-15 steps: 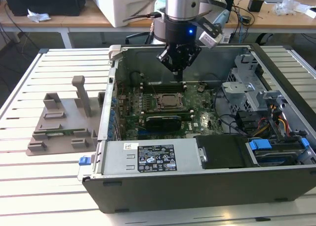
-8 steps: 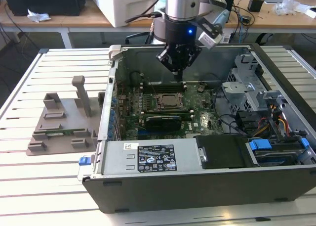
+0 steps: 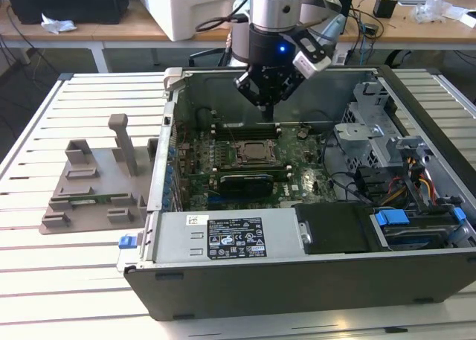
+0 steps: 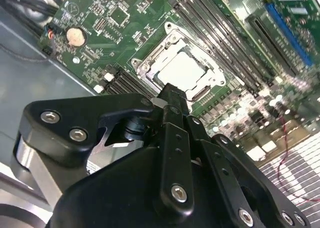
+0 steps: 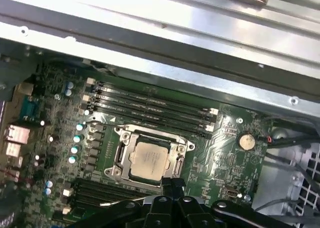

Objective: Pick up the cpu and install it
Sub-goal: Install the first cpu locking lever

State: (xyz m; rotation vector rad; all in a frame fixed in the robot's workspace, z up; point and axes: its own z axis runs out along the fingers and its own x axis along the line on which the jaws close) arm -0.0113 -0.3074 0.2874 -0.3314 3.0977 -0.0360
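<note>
**CPU seated in socket; hand raised above the motherboard**

The slatted white worktop (image 3: 44, 280) fills the lower and left part of the exterior view. An open computer case (image 3: 297, 280) lies on it, occupying the centre and right of the frame. Its near wall carries a labelled power supply (image 3: 230, 239). A drive cage (image 3: 368, 124) and a bundle of coloured cables (image 3: 416, 187) crowd the right side of the case.

The green motherboard (image 3: 297, 184) lies flat on the case floor at frame centre. A grey plastic holder tray (image 3: 93, 187) stands on the worktop at centre left, outside the case and well apart from the board.

The arm (image 3: 275, 16) descends from the top centre of the exterior view. The hand (image 3: 266, 103) hangs inside the case opening, above the rear edge of the board and clear of it. Its fingers are drawn together at the tips and nothing is held between them; in the second wrist view the closed fingertips (image 4: 170, 91) appear just below the socket in the frame.

Memory slots (image 5: 150, 106) run alongside the socket frame (image 5: 152, 158) in the first wrist view, near it. A coin cell battery (image 5: 245, 140) sits at centre right of that frame, apart from the socket.

The cpu (image 5: 149, 159) lies flat inside the socket frame, silver top up. In the second wrist view the cpu (image 4: 179, 68) sits at upper centre, enclosed by the metal bracket on all sides.
</note>
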